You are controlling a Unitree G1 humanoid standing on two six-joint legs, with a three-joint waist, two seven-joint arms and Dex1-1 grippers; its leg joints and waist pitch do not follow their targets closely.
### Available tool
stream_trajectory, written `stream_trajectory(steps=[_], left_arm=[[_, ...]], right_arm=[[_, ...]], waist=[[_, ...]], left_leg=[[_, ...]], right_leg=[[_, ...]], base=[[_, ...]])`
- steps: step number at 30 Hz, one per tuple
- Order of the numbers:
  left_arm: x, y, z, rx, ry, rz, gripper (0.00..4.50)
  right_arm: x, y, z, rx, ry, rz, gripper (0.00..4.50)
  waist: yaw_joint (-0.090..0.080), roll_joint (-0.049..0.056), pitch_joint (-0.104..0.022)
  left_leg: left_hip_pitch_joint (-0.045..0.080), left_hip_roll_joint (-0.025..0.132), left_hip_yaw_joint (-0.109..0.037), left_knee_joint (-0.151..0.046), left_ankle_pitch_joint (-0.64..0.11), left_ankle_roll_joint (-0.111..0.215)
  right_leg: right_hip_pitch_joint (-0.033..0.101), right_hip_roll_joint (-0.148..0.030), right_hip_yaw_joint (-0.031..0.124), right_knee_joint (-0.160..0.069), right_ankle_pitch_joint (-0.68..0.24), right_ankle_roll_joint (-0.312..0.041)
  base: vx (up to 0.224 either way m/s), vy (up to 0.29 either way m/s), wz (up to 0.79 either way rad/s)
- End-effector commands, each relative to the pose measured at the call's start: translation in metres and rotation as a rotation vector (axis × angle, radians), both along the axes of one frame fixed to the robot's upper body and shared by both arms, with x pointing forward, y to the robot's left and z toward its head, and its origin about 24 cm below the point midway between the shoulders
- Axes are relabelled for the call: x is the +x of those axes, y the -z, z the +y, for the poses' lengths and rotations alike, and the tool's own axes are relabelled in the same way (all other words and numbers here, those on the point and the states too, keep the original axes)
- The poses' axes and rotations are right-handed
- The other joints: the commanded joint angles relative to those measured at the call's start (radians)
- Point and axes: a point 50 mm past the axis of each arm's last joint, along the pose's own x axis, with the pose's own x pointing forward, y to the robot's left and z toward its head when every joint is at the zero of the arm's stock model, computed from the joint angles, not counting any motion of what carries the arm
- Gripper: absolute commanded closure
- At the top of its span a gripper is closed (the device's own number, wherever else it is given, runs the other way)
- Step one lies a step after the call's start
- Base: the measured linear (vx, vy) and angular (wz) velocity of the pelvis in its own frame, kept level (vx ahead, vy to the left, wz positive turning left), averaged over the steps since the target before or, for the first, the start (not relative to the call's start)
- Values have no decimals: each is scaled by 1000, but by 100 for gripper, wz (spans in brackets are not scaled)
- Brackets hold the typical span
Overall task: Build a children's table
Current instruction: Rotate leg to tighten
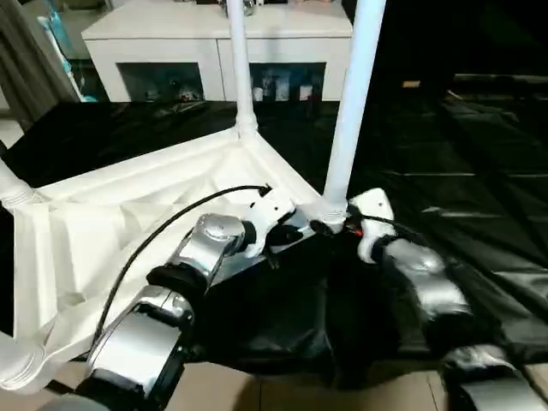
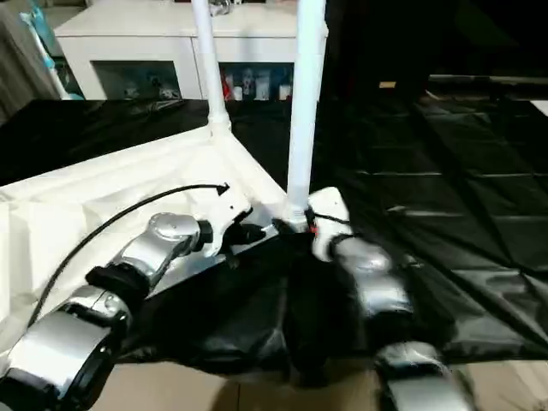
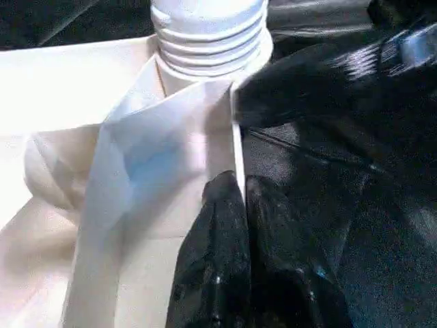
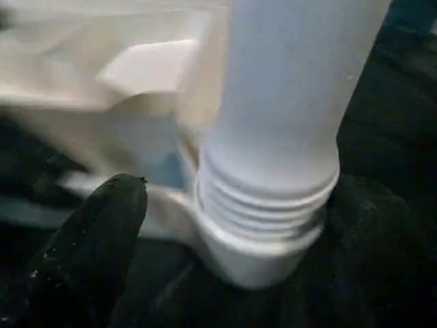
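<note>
I see the white table top (image 1: pixel 128 214) lying upside down on black sheeting (image 1: pixel 462 197), with four legs in its corner sockets. My left gripper (image 1: pixel 276 235) pinches the top's edge rib shut. My right gripper (image 1: pixel 336 224) stands wide around the near leg (image 1: pixel 351 103).

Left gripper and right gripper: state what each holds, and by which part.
The left gripper has its fingers shut on the tabletop's rim wall near the corner socket. The right gripper holds nothing: its fingers stand open either side of the leg's threaded base.
</note>
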Motion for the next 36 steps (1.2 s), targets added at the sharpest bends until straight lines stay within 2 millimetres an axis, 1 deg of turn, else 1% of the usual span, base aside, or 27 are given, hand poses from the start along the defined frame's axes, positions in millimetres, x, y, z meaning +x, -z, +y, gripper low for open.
stream_trajectory(steps=[1, 3, 5, 6, 7, 9, 10, 14, 15, 16, 17, 18, 19, 20, 21, 22, 23, 24, 25, 27, 28, 29, 30, 31, 33, 34, 36], left_arm=[[-14, 20, 13, 51, 68, 75, 450], [-19, 19, 19, 38, 139, 73, 450], [-23, 19, 23, 36, 180, 81, 450], [-25, 19, 25, 38, 202, 86, 450], [-29, 18, 30, 52, 236, 88, 450], [-33, 18, 38, 78, 273, 94, 450], [-36, 18, 43, 86, 289, 101, 450], [-42, 16, 54, 92, 308, 110, 450], [-43, 16, 57, 100, 307, 110, 450], [-45, 16, 62, 112, 305, 110, 450], [-46, 16, 63, 113, 304, 110, 450], [-46, 15, 64, 113, 303, 110, 450], [-48, 14, 65, 108, 302, 111, 450], [-48, 14, 65, 108, 302, 111, 450], [-49, 13, 65, 103, 298, 110, 450], [-49, 12, 65, 101, 294, 109, 450], [-50, 12, 65, 98, 291, 109, 450], [-50, 12, 66, 95, 287, 110, 450], [-51, 12, 66, 95, 286, 110, 450], [-53, 12, 67, 95, 280, 111, 450], [-54, 11, 67, 95, 277, 111, 450], [-54, 12, 67, 95, 273, 112, 450], [-55, 12, 68, 94, 269, 114, 450], [-56, 12, 68, 94, 265, 115, 450], [-57, 12, 68, 94, 264, 116, 450], [-58, 12, 68, 96, 264, 117, 450], [-58, 12, 69, 97, 261, 119, 450]], right_arm=[[-12, -9, 11, 4, -223, -44, 4], [-19, -17, 8, 45, -310, -39, 4], [-21, -21, 4, 47, -339, -42, 4], [-21, -22, 3, 46, -352, -46, 4], [-21, -25, 0, 47, -363, -51, 4], [-21, -29, -1, 51, -389, -61, 4], [-22, -31, -1, 48, -401, -68, 4], [-23, -32, 2, 24, -437, -68, 4], [-22, -31, 2, 14, -437, -61, 4], [-22, -28, 5, 4, -450, -51, 4], [-22, -28, 6, 4, -457, -48, 4], [-22, -27, 7, 3, -461, -46, 4], [-22, -26, 11, 12, -486, -38, 4], [-22, -26, 11, 12, -486, -38, 4], [-22, -26, 15, 11, -504, -34, 4], [-22, -25, 17, 5, -516, -33, 4], [-22, -25, 18, 0, -523, -31, 4], [-21, -24, 20, -5, -530, -31, 4], [-21, -24, 21, -6, -534, -29, 4], [-19, -25, 23, -5, -544, -28, 4], [-18, -26, 24, -4, -544, -28, 4], [-17, -26, 24, 2, -545, -27, 4], [-16, -27, 25, 6, -546, -26, 32], [-14, -27, 26, 10, -547, -23, 40], [-14, -27, 26, 10, -550, -21, 46], [-13, -27, 26, 4, -556, -20, 59], [-14, -26, 25, -3, -565, -16, 84]], waist=[[5, -8, -55], [7, -11, -53], [8, -7, -54], [8, -6, -54], [7, -12, -53], [7, -5, -50], [6, -10, -49], [8, -4, -50], [7, -21, -49], [13, -13, -50], [12, -20, -50], [14, -14, -49], [10, -28, -50], [11, -25, -49], [8, -39, -49], [10, -31, -50], [10, -30, -50], [9, -37, -49], [7, -51, -49], [7, -54, -49], [9, -47, -48], [6, -58, -48], [7, -54, -48], [5, -60, -48], [6, -58, -47], [5, -65, -48], [6, -62, -48]], left_leg=[[-15, 17, -2, -66, -174, 124], [-16, 16, -1, -65, -187, 137], [-16, 19, -2, -66, -184, 136], [-13, 22, -1, -67, -190, 127], [-13, 21, -1, -67, -193, 123], [-9, 26, -1, -72, -218, 105], [-10, 26, -1, -74, -219, 98], [-5, 28, -2, -77, -219, 82], [-5, 29, 0, -76, -217, 82], [-2, 27, 0, -75, -206, 80], [-3, 28, 1, -76, -200, 80], [-4, 28, -1, -78, -193, 75], [-5, 29, 0, -78, -190, 72], [-8, 28, -1, -78, -185, 73], [-8, 27, 1, -77, -175, 76], [-6, 27, 0, -76, -165, 79], [-6, 27, 1, -75, -164, 80], [-5, 28, 1, -75, -163, 79], [-6, 27, 4, -74, -158, 82], [-4, 28, 3, -74, -145, 84], [-3, 29, 2, -75, -142, 84], [-3, 29, 4, -74, -140, 85], [-3, 28, 3, -74, -138, 84], [-2, 28, 4, -73, -137, 82], [-1, 28, 4, -73, -131, 82], [-2, 27, 5, -72, -126, 84], [-1, 27, 5, -71, -118, 87]], right_leg=[[64, -47, 39, -64, -114, -244], [67, -47, 39, -65, -127, -243], [64, -47, 40, -66, -146, -244], [60, -46, 41, -66, -158, -248], [60, -45, 41, -67, -166, -249], [55, -46, 43, -69, -207, -247], [55, -44, 44, -69, -211, -242], [52, -46, 46, -65, -208, -240], [51, -45, 47, -67, -208, -239], [49, -48, 49, -64, -217, -236], [48, -48, 49, -65, -216, -234], [49, -47, 48, -63, -214, -234], [50, -47, 49, -61, -196, -236], [52, -47, 49, -57, -189, -238], [52, -45, 49, -58, -181, -235], [52, -48, 50, -55, -175, -239], [50, -48, 51, -56, -174, -240], [50, -49, 51, -54, -177, -242], [50, -46, 52, -57, -176, -239], [49, -48, 53, -53, -170, -239], [49, -49, 54, -51, -168, -241], [48, -48, 54, -52, -166, -240], [49, -49, 54, -50, -169, -242], [48, -48, 55, -49, -163, -245], [48, -47, 56, -48, -151, -246], [49, -47, 56, -46, -142, -247], [48, -46, 56, -45, -127, -255]], base=[[0, 0, 0], [0, 0, 0], [0, 0, 0], [0, 0, 0], [0, 0, 0], [0, 0, 0], [0, 0, 0], [0, 0, 0], [0, 0, 0], [0, 0, 0], [0, 0, 0], [0, 0, 0], [0, 0, 0], [0, 0, 0], [0, 0, 0], [0, 0, 0], [0, 0, 0], [0, 0, 0], [0, 0, 0], [0, 0, 0], [0, 0, 0], [0, 0, 0], [0, 0, 0], [0, 0, 0], [0, 0, 0], [0, 0, 0], [0, 0, 0]])
